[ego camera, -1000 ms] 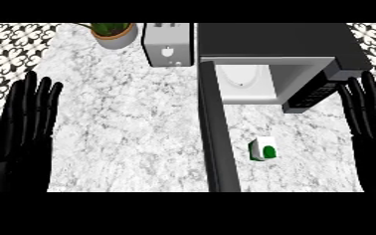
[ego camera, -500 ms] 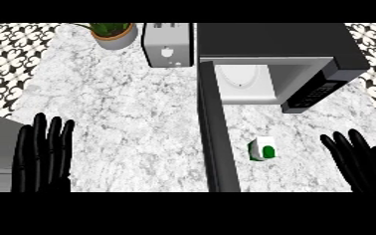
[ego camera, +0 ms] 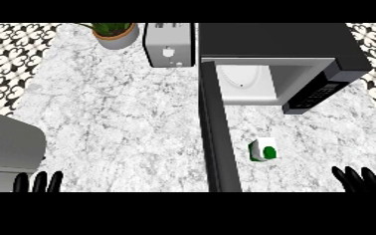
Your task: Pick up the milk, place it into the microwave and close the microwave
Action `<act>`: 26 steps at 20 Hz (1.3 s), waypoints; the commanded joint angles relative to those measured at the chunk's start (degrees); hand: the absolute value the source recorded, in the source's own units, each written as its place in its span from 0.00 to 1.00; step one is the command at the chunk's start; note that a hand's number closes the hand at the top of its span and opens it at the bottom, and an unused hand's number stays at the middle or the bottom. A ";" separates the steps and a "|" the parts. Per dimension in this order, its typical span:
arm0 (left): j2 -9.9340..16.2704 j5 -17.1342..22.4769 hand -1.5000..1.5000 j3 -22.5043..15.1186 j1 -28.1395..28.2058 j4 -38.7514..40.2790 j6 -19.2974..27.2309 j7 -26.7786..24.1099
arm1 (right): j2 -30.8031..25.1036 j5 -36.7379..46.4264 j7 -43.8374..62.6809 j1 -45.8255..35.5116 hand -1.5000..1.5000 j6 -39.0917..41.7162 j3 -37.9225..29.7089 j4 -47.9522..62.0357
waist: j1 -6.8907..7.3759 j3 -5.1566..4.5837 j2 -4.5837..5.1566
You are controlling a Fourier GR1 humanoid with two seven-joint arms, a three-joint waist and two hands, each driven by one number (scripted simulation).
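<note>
The milk (ego camera: 263,150) is a small white carton with a green spot, standing on the marble counter just right of the microwave's open door (ego camera: 217,129). The black microwave (ego camera: 283,47) sits at the back right, its pale inside (ego camera: 249,82) showing. Only the fingertips of my left hand (ego camera: 37,181) show at the lower left edge, beside a rounded grey object (ego camera: 18,142). The fingertips of my right hand (ego camera: 356,177) show at the lower right edge, well right of and below the milk. Neither hand touches anything.
A white toaster (ego camera: 169,45) stands at the back, left of the microwave. A potted plant (ego camera: 115,32) sits further left. The open door juts toward me as a long black bar across the counter.
Both hands have slid down toward the lower edge, so only their fingertips remain in view. The milk and the microwave door have not moved.
</note>
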 commanded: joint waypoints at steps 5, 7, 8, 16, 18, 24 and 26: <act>5.30 2.29 0.00 -5.50 13.03 0.51 0.14 -14.92 | 2.20 8.50 -8.85 4.54 0.00 1.78 0.23 3.55 | 0.24 0.01 -0.02; 8.78 7.75 0.00 -0.12 14.60 -0.79 -1.83 -17.09 | 4.63 11.63 -4.41 -0.65 0.00 -1.79 3.37 4.83 | 0.71 -0.05 0.12; 8.84 4.36 0.00 -5.74 18.53 -0.97 -0.90 -19.48 | 4.63 12.45 -8.14 0.92 0.00 -1.23 2.27 6.98 | 0.81 0.00 -0.03; 12.88 10.35 0.00 -1.67 22.91 1.31 -2.02 -27.85 | 8.11 21.33 -12.43 -4.66 0.00 -5.94 5.41 18.30 | 0.77 0.01 0.12; 14.58 10.64 0.00 -0.96 23.88 -2.06 -1.93 -27.12 | 3.63 17.28 -14.68 -8.33 0.00 -2.80 -1.52 23.19 | 0.71 0.05 0.28; 15.35 13.72 0.00 -0.28 24.56 3.22 -3.07 -34.00 | 6.87 25.03 -12.44 -15.95 0.00 -8.04 2.23 29.12 | 0.71 0.01 0.34; 18.37 17.36 0.00 2.96 28.44 0.66 -4.55 -36.37 | 7.69 25.28 -11.64 -18.67 0.00 -9.72 0.79 32.42 | 1.07 0.00 0.29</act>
